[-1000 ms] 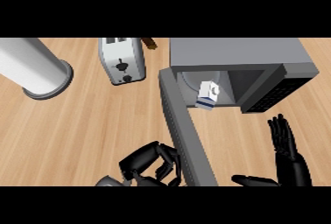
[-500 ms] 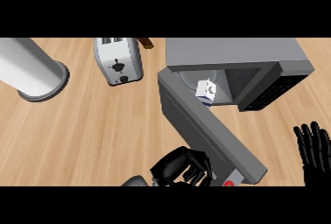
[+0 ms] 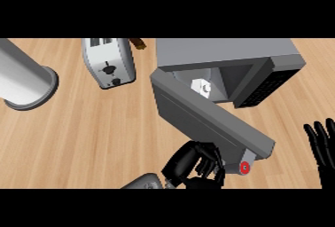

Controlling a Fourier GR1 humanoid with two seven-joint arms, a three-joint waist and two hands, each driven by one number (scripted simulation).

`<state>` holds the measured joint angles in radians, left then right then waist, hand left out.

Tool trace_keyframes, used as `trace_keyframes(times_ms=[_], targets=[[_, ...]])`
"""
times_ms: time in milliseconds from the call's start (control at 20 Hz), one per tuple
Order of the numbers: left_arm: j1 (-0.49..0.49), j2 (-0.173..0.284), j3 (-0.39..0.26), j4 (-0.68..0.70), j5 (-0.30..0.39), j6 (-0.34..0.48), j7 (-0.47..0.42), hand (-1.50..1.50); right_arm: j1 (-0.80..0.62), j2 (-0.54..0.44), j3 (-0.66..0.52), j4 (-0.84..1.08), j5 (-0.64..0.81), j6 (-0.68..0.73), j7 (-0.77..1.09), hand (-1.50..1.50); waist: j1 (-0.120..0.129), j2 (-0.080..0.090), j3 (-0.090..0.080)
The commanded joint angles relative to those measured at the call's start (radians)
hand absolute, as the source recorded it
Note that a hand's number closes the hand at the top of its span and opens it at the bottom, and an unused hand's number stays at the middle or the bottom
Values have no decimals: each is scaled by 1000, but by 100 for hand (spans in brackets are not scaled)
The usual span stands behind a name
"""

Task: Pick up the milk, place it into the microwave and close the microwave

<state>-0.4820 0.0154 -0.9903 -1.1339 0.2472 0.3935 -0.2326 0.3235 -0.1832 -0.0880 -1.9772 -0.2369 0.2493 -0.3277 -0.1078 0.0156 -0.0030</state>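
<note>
**Operator:** Which step was in hand, and where was the milk (image 3: 201, 86)?

**Technician:** The milk stood inside the microwave (image 3: 226, 55), visible through the gap behind the door. Placement therefore read as complete; closing was the step in hand. The microwave door (image 3: 206, 119) stood partly open, swung out over the worktop (image 3: 98, 133), with its free end and red-marked corner toward the robot.

**Operator:** State of each robot hand?

**Technician:** The left robot hand (image 3: 193, 166) was at the outer face of the door near its free end, fingers curled with nothing held. Whether it touched the panel could not be confirmed. The right robot hand (image 3: 322, 148) was at the right edge of the view, fingers straight and apart, resting.

**Operator:** What did the next move call for?

**Technician:** In my judgement, a push on the door's free end toward the cavity until it seated. The risk was the hand sliding off the panel edge.

**Operator:** Surroundings?

**Technician:** The worktop was light wood-grain. A toaster (image 3: 109, 66) stood left of the microwave, and a grey cylinder (image 3: 23, 84) lay at the far left. A small brown object behind the toaster could not be identified.
</note>
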Motion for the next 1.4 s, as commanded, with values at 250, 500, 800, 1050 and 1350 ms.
trace_keyframes(times_ms=[250,500,800,1050,1350], targets=[[-190,-15,5,42,185,125,-65,150,-26,-90,18,-88,-90,116,66,-150,-70,12,-1],[-262,-15,46,106,268,177,-53,150,-33,-97,38,-149,-129,124,104,-150,-121,22,-2],[-349,-15,122,170,387,189,-53,150,-55,-103,37,-167,-196,132,132,-150,-153,41,-2],[-374,-15,194,187,480,189,-143,150,-59,-117,41,-175,-231,138,163,-150,-168,53,-4],[-424,-15,224,276,541,166,-190,150,-88,-137,26,-219,-268,127,195,-150,-192,63,-4]])
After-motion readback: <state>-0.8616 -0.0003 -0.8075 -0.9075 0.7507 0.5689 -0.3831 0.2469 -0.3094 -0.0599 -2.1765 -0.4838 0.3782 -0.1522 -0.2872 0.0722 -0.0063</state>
